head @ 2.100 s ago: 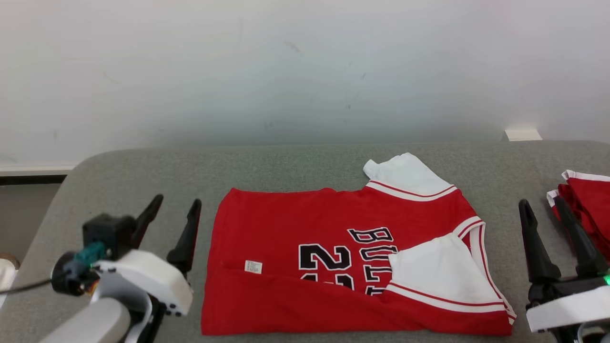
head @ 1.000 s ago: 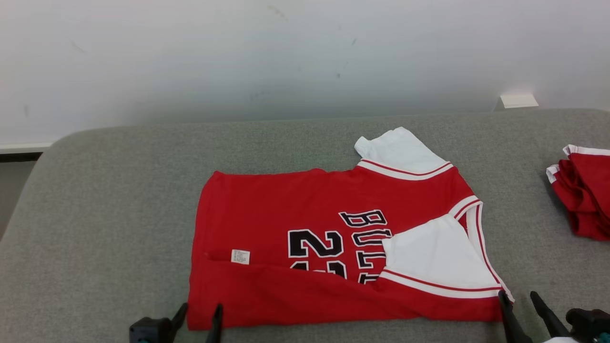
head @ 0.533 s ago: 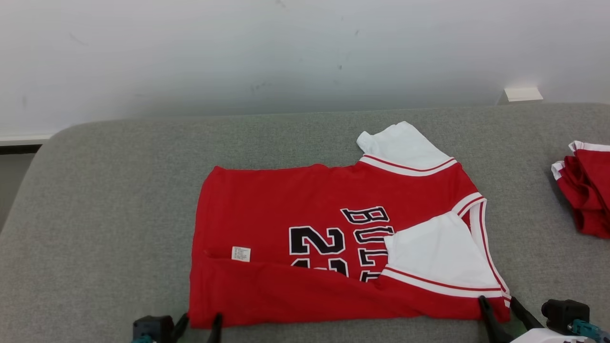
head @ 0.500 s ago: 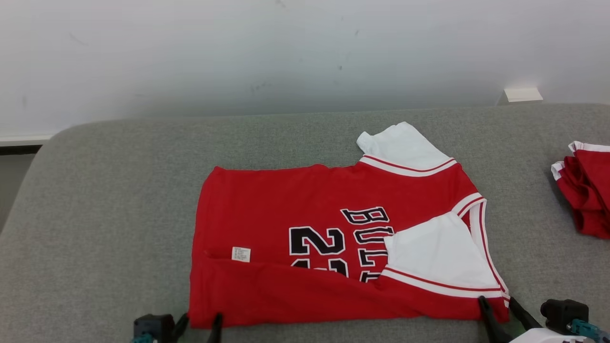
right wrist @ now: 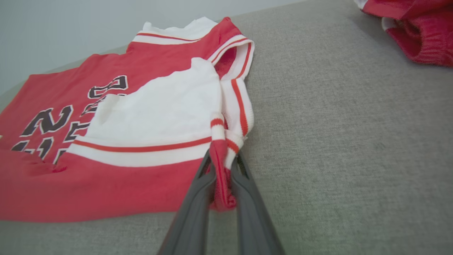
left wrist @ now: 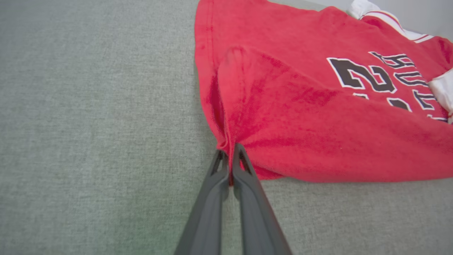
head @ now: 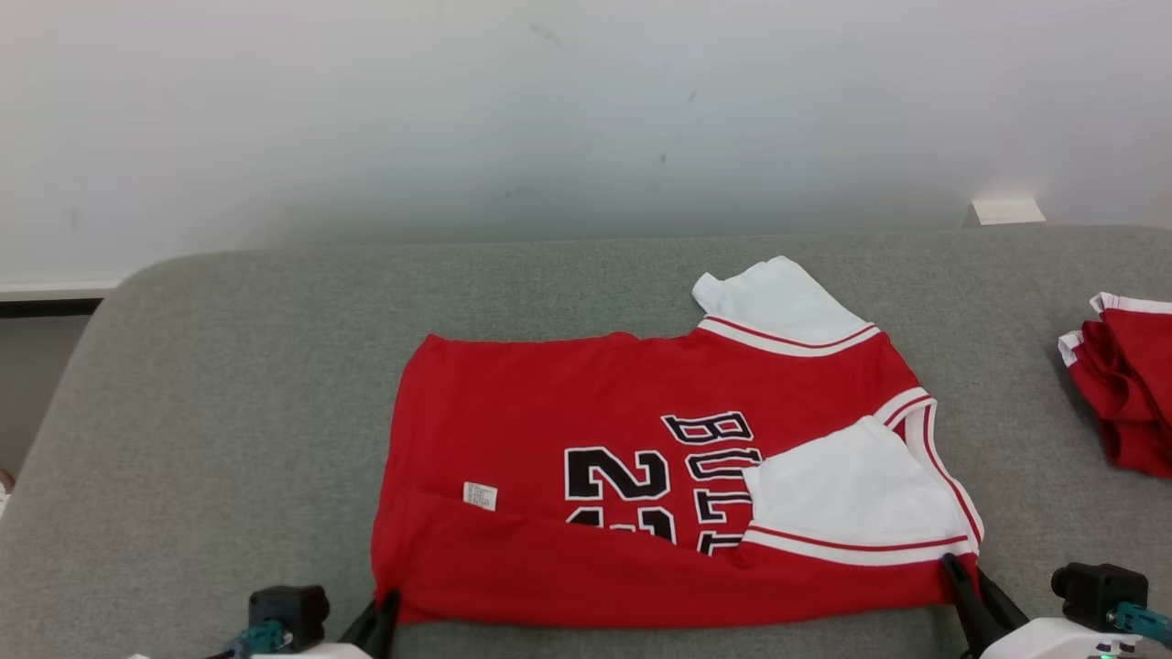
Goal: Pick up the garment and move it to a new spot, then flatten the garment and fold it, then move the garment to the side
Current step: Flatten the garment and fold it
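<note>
Sideways, jersey [head: 568,394] lies lengthwise left-right, collar [head: 908,409] rightward.

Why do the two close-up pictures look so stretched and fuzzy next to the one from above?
Head view: soft, even light, the jersey crisp, hardly any shadow. Left wrist view: the wide-angle lens makes the left gripper loom large, cloth near it slightly soft. Right wrist view: same stretch; the second red garment at top right is blurred.
</note>
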`<state>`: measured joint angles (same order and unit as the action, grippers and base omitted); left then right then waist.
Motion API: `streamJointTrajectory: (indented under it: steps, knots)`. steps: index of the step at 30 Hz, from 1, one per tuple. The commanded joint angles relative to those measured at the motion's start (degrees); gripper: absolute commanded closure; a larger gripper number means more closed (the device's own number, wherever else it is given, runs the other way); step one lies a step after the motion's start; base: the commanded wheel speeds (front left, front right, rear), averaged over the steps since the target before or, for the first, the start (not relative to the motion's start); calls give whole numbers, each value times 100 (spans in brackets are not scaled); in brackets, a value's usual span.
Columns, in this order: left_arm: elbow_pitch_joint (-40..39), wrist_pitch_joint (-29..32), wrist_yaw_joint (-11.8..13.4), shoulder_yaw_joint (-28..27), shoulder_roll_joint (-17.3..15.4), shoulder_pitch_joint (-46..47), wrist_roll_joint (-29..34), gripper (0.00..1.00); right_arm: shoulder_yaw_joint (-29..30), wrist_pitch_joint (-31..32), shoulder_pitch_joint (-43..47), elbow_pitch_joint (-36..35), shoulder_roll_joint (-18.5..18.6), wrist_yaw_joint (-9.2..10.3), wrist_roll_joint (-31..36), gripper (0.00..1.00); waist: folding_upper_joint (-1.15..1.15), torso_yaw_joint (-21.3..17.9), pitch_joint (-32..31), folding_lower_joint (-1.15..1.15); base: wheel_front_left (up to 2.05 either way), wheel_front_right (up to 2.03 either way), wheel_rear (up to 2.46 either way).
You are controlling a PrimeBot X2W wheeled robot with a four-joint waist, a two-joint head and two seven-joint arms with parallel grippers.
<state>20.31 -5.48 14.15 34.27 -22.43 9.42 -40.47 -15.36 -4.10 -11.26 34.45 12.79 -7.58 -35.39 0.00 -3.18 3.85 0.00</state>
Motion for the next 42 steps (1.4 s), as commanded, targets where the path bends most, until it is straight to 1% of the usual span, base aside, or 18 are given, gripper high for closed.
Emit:
streamJointTrajectory:
  steps: [1, 5, 7, 10, 15, 19, 24, 25, 26, 27, 28, 30, 33, 35, 38, 40, 42]
  knots:
    - [-98, 16, 43, -22, -82, -42, -31, 100, 61, 36, 26, -110, 48, 18, -127, 100, 0, 38, -50, 0, 0, 0, 0]
    - [-512, 257, 171, 28, -258, -298, -42, 100, 72, 436, 314, -544, 230, 18, -404, 100, 0, 92, -152, 0, 0, 0, 0]
    - [-775, 417, 255, 29, -408, -441, -76, 100, 131, 685, 489, -818, 351, 18, -509, 100, 0, 123, -178, 0, 0, 0, 0]
    - [-1191, 703, 411, 19, -638, -691, -134, 100, 311, 1053, 863, -1231, 525, 18, -597, 100, 0, 190, -208, 0, 0, 0, 0]
    - [-1954, 1279, 676, 85, -1022, -1068, -200, 100, 771, 1723, 1574, -1960, 630, 18, -603, 100, 0, 235, -211, 0, 0, 0, 0]
    - [-2394, 1590, 873, 137, -1200, -1351, -250, 100, 1135, 2338, 2225, -2539, 449, 18, -529, 100, 0, 262, -201, 0, 0, 0, 0]
    - [-2672, 1781, 1059, 145, -1219, -1667, -432, 100, 1538, 2880, 2810, -3257, 71, 18, -313, 100, 0, 175, -209, 0, 0, 0, 0]
    - [-2706, 1787, 1075, 134, -1226, -1715, -467, 100, 1608, 2960, 2871, -3368, -3, 18, -249, 94, 0, 158, -206, 0, 0, 0, 0]
    - [-2722, 1780, 1106, 127, -1228, -1757, -484, 84, 1667, 3010, 2910, -3450, -65, 18, -180, 66, 0, 142, -209, 0, 0, 0, 0]
    - [-2729, 1773, 1114, 127, -1237, -1797, -485, 22, 1717, 3069, 2925, -3522, -127, 18, -109, 0, 0, 128, -218, 0, 0, 0, 0]
    - [-2726, 1757, 1115, 124, -1245, -1820, -487, 0, 1760, 3098, 2921, -3575, -177, 17, -39, 0, 0, 114, -233, 0, 0, 0, 0]
    - [-2704, 1689, 1088, 87, -1257, -1803, -488, 0, 1832, 3144, 2877, -3662, -275, 16, 70, 0, 0, 90, -265, 0, 0, 0, 0]
    - [-2691, 1585, 1089, -56, -1344, -1641, -444, 0, 1984, 3092, 2730, -3811, -291, 16, 231, 0, 0, 66, -308, 0, 0, 0, 0]
    - [-2759, 1510, 1051, -157, -1464, -1438, -320, 0, 2063, 3025, 2580, -3917, -240, 16, 327, 0, 0, 65, -315, 0, 0, 0, 0]
    - [-2861, 1451, 1016, -305, -1577, -1055, -161, 0, 2009, 2768, 2099, -4020, -120, 16, 516, 0, 0, 35, -205, 0, 0, 0, 0]
    - [-2873, 1486, 968, -343, -1580, -731, -64, 0, 1916, 2584, 1719, -3971, -18, 16, 627, 0, 0, 20, -82, 0, 0, 0, 0]
    - [-2747, 1548, 854, -312, -1530, -362, -28, 0, 1790, 2407, 1222, -3831, 100, 16, 707, 0, 0, 44, 74, 0, 0, 0, 0]
